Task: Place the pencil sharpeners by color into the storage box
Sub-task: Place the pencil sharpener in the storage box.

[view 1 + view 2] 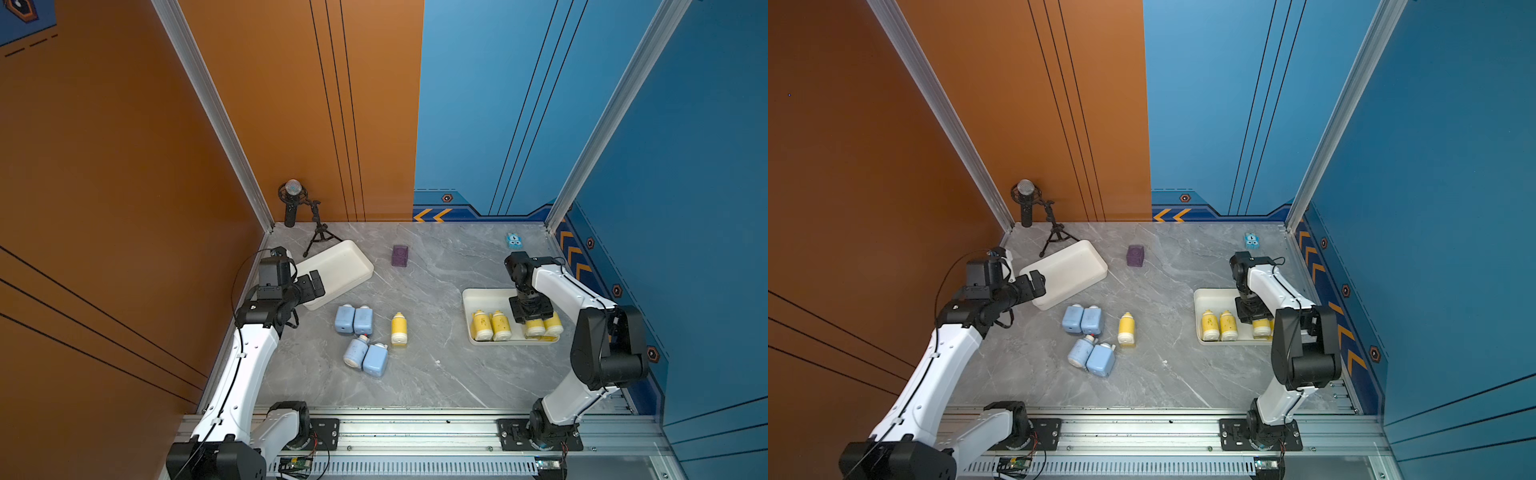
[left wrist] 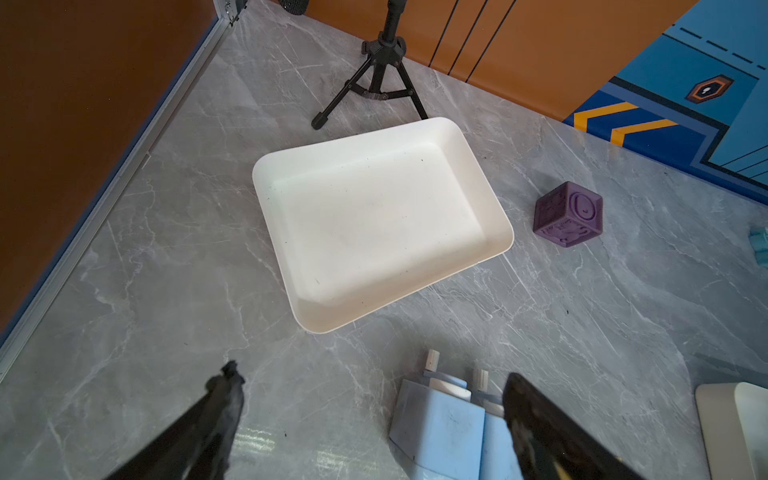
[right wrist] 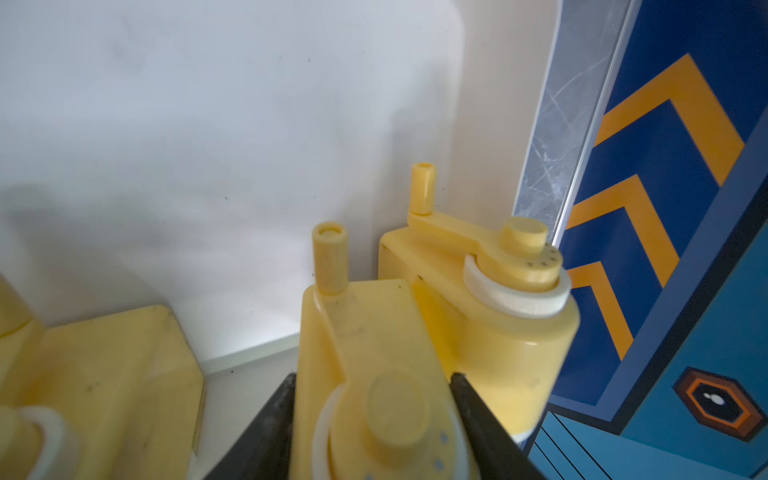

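Right wrist: tool point(image 3: 372, 380) around yellow sharpener point(image 3: 365, 328)

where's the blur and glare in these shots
Right wrist view: the yellow sharpener in the right gripper is soft, too close to the lens, and the tray under it looks washed out. Left wrist view: the left gripper has blurred fingers, with a glare patch on the table between them; the empty tray is sharp. Both top views: evenly lit, soft shadows.

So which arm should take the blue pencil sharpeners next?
Left. The left gripper is open by the empty white tray, nearest the blue pencil sharpeners; the right gripper is around a yellow pencil sharpener at the other tray.
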Tool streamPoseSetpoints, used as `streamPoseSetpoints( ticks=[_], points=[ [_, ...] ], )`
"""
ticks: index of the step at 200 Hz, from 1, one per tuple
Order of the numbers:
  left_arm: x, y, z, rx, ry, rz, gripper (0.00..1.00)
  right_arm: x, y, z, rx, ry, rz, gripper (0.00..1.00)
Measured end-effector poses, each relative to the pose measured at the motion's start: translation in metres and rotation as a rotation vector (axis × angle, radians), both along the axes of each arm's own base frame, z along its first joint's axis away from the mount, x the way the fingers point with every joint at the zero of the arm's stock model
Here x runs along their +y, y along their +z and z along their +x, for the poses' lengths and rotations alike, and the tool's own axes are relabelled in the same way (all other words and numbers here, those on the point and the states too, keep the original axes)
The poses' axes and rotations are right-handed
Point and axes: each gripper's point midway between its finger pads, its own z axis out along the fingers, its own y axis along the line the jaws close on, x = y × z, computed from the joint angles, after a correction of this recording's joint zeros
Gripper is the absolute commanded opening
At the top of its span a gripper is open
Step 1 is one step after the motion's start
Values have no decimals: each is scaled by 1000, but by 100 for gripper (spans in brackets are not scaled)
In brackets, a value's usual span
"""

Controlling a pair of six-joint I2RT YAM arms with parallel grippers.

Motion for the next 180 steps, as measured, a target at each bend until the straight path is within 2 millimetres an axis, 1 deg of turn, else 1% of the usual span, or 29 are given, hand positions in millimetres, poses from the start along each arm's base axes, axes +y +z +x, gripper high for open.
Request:
streamPoseSetpoints(
  ticks=[57, 126, 180],
  points=[
    [0, 0, 0, 0, 0, 0, 98, 0, -1, 0, 4, 0, 1, 57],
    [0, 0, 0, 0, 0, 0, 98, 2, -19, -5, 68, -2, 12, 57],
    [0, 0, 0, 0, 0, 0, 98, 3, -24, -4, 80, 0, 10, 59]
  ],
)
